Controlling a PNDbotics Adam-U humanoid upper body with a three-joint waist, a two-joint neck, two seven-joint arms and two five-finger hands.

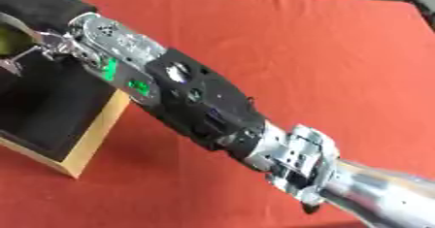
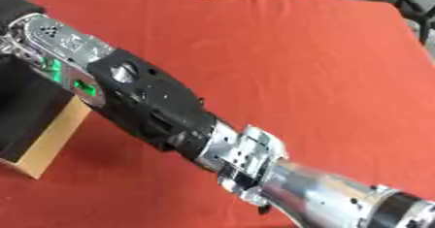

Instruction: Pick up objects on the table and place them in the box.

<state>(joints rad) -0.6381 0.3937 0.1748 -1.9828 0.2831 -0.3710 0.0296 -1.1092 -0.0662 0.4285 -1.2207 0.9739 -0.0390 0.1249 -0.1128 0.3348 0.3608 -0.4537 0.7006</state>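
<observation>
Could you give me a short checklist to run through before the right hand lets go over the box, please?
1. Right hand over the box: ok, the arm reaches across from the lower right to above the dark interior.
2. Object in hand: ok, a yellow-green object sits at the fingers in the left eye view.
3. Grip on the object: cannot tell, the fingers are mostly cut off at the edge.
4. Object clear of the box wall: ok, it is inward of the wooden rim.
5. Space inside the box: cannot tell, the interior is dark.
6. Red tablecloth clear of other objects: ok, none shows in view.
</observation>
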